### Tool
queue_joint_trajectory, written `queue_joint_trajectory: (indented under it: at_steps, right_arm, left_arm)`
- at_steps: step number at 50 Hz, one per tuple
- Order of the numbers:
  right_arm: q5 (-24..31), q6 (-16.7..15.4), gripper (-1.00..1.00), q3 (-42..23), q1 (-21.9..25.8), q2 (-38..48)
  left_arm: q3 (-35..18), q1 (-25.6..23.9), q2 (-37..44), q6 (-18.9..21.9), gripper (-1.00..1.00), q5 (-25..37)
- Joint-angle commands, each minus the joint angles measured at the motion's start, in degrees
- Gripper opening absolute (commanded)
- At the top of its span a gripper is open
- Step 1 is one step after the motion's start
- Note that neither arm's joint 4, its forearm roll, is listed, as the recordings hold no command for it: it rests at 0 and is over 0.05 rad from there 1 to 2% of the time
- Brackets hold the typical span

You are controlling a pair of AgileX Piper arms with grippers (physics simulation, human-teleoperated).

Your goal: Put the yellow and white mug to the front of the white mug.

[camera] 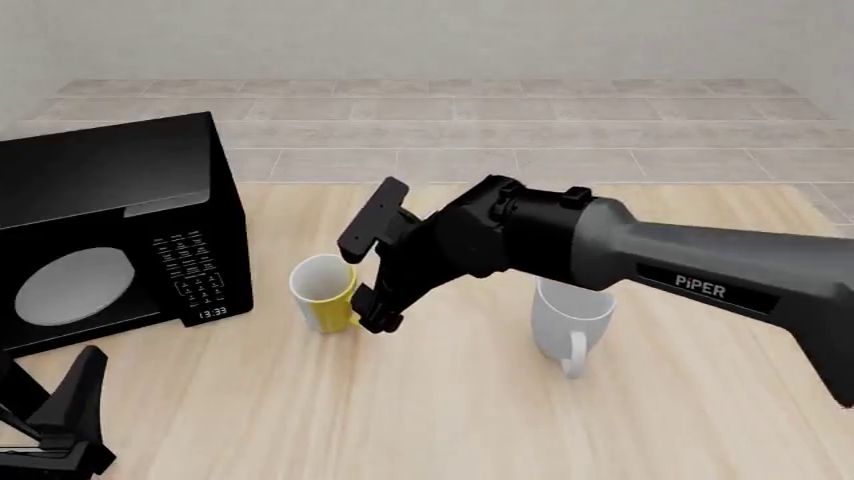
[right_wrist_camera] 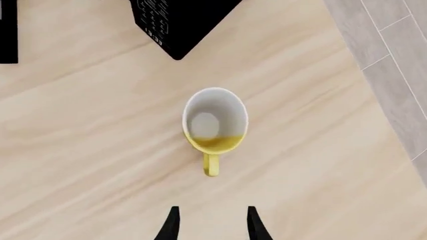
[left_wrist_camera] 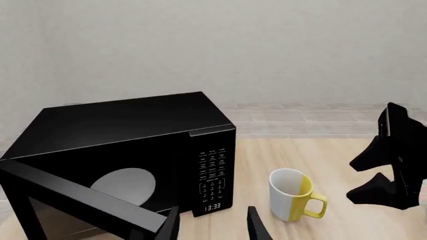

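Approach step, grasp not yet made. Yellow and white mug (camera: 324, 292) upright on the wooden table (camera: 441, 410), just at 3 o'clock of the black microwave (camera: 114, 225), handle turned toward 3 o'clock in the front view. White mug (camera: 573, 318) also upright, near at 3 o'clock of the yellow one, partly hidden behind the right arm, handle toward 6 o'clock. Right gripper (camera: 370, 262) poised just above and beside the yellow mug's handle side, fingers apart and holding nothing; from the right wrist view, fingertips (right_wrist_camera: 172, 222) lined up with the handle (right_wrist_camera: 211, 165), clear of it. Left gripper (camera: 67, 420) parked low at 7 o'clock, fingers apparently apart, though only partly in frame. Next: lower the right gripper to straddle the rim or handle, close, lift, then carry toward 5 o'clock and set down at 6 o'clock of the white mug, minding its handle there.
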Motion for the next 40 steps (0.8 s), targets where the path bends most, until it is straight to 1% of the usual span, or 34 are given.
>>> queue_joint_trajectory:
  at_steps: [1, 8, 28, 40]
  right_arm:
    - [-1.38, 0.42, 1.0, -0.94, -0.39, 2.92]
    - [-1.72, 0.37, 1.0, -1.43, -0.73, 4.18]
    - [-3.86, 1.64, 1.0, -2.69, -0.76, 8.64]
    - [-4.89, 1.48, 1.0, -3.34, -1.03, 10.96]
  left_arm:
    - [0.07, -0.2, -0.11, 0.02, 1.0, 0.05]
    - [0.07, -0.19, -0.13, 0.01, 1.0, 0.05]
    - [0.07, -0.19, -0.12, 0.02, 1.0, 0.05]
    - [0.07, -0.19, -0.13, 0.02, 1.0, 0.05]
